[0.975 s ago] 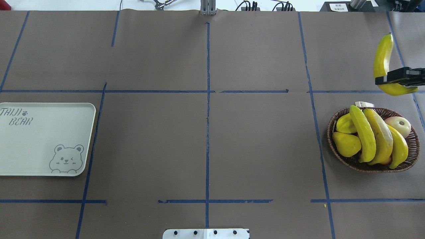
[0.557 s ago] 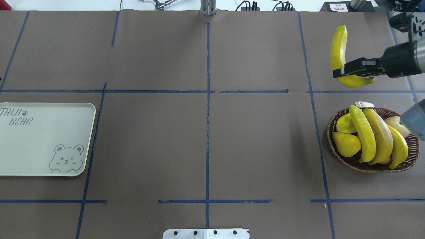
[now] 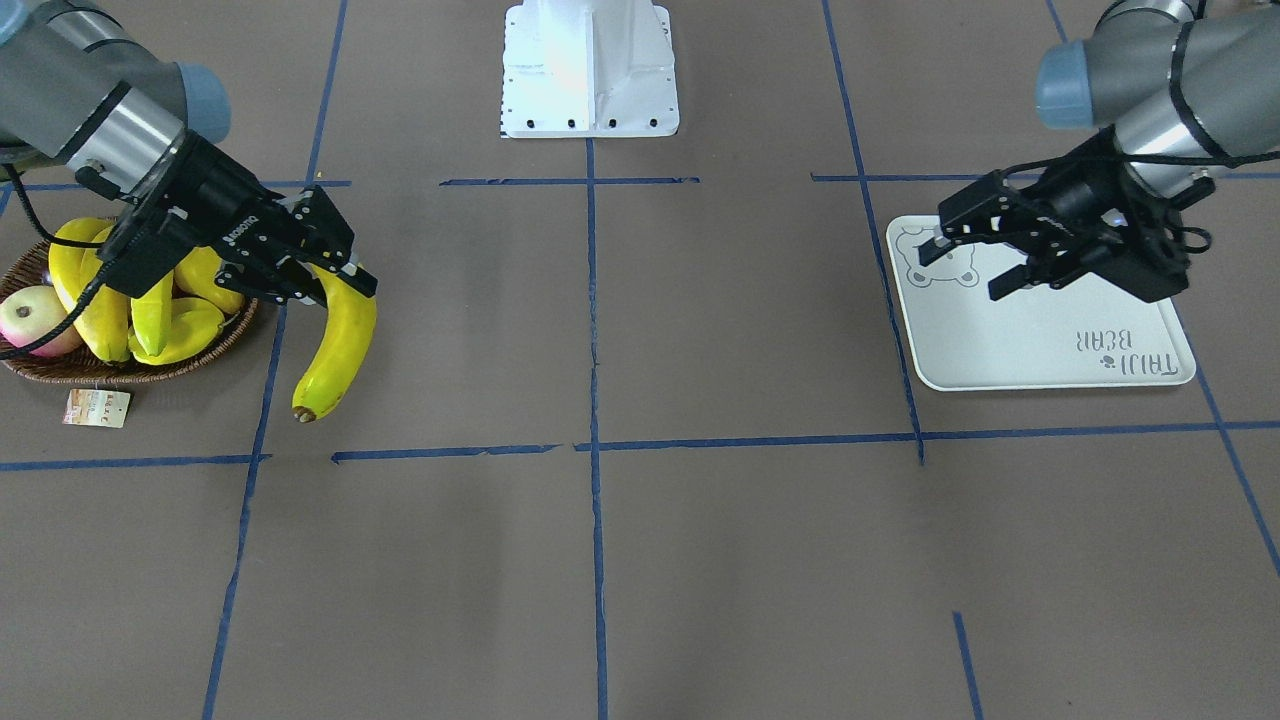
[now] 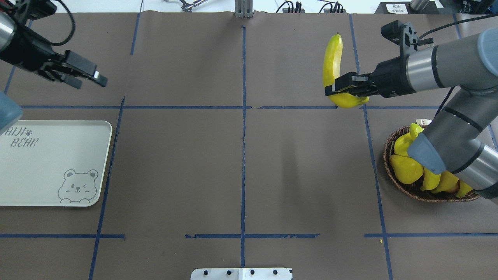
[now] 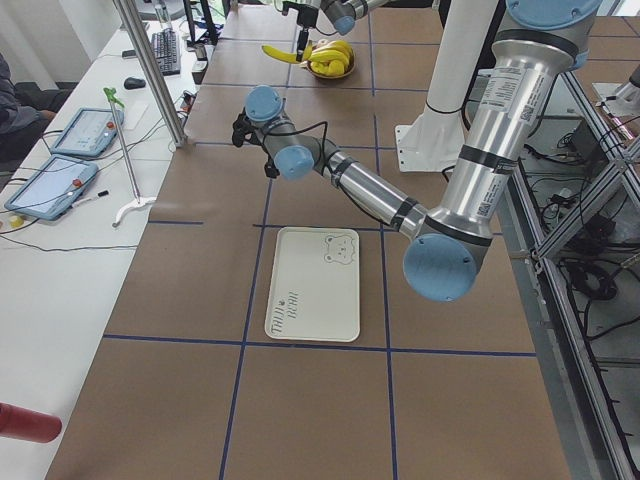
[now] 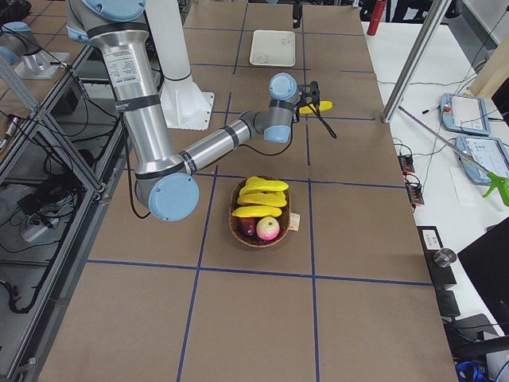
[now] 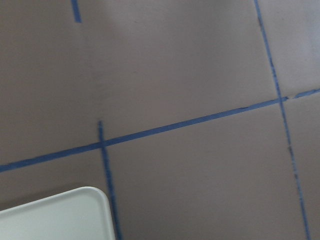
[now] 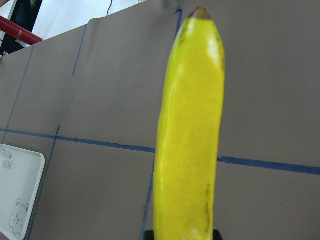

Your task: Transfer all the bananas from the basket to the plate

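One banana [image 4: 334, 66] clamped near its lower end in the right gripper [image 4: 330, 90], raised well apart from the basket [image 4: 404, 188], toward the plate [image 4: 46, 163]. More bananas [image 3: 72, 260] lying in the basket. Left gripper [image 3: 962, 272] spread open, empty, far from the basket.

Right pincer [image 4: 330, 89] clamped; left pincer [image 3: 960, 268] spread wide.

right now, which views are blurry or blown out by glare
Left wrist view: soft all over, tape lines and the plate corner smeared. Right wrist view: sharp, with a pale sheen on the banana. Front-facing view: the white robot base is bright but not blown out.
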